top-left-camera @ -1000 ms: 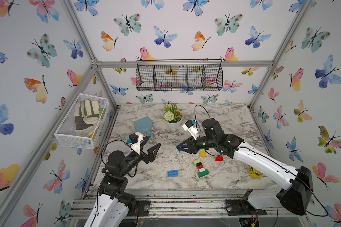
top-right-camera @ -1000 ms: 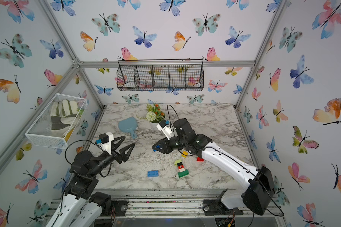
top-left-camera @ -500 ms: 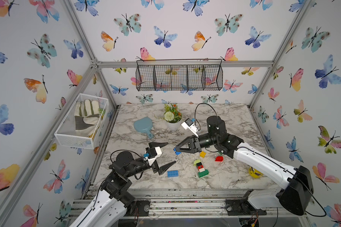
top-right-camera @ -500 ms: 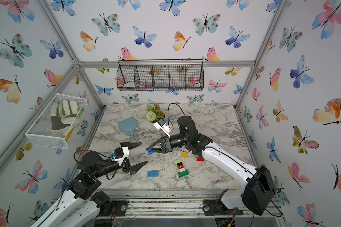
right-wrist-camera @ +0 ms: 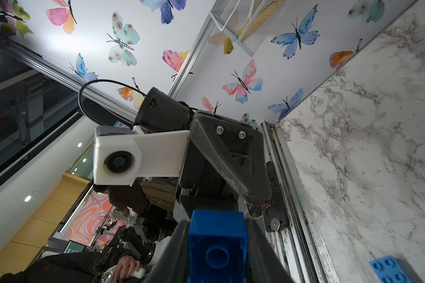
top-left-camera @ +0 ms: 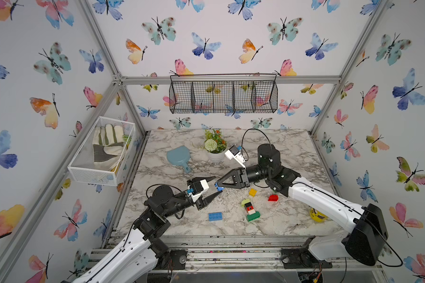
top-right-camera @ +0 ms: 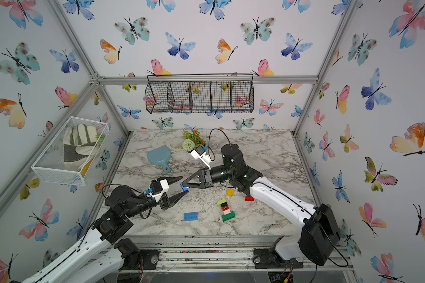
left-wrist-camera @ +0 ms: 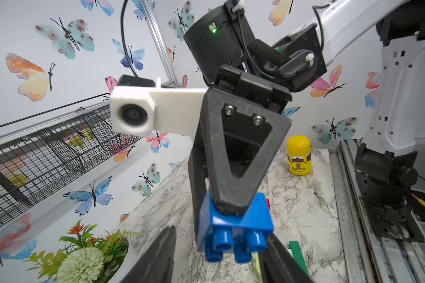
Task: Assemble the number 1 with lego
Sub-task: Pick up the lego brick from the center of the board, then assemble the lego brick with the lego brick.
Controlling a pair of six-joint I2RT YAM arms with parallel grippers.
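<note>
My right gripper (top-left-camera: 218,187) is shut on a small blue square lego brick (top-left-camera: 219,188), held above the table at mid-left. My left gripper (top-left-camera: 213,186) faces it, open, one finger on each side of that brick. In the left wrist view the brick (left-wrist-camera: 233,232) shows its studs; one finger (left-wrist-camera: 277,259) is close beside it, the other (left-wrist-camera: 157,257) stands apart. In the right wrist view the brick (right-wrist-camera: 217,247) fills the jaws. On the table lie a long blue brick (top-left-camera: 215,216), a stack of lime, black, red-white and green bricks (top-left-camera: 249,209), a yellow brick (top-left-camera: 252,192) and a red brick (top-left-camera: 272,197).
A potted plant (top-left-camera: 215,147) and a blue scoop (top-left-camera: 179,156) stand behind the grippers. The yellow-lidded jar (top-left-camera: 317,215) sits at the right near the front rail. A white basket with gloves (top-left-camera: 101,152) hangs on the left wall, a black wire basket (top-left-camera: 223,96) on the back wall.
My left arm swung toward the centre, bringing its jaws around the blue brick and narrowing them. The right gripper rose with the brick, staying shut on it.
</note>
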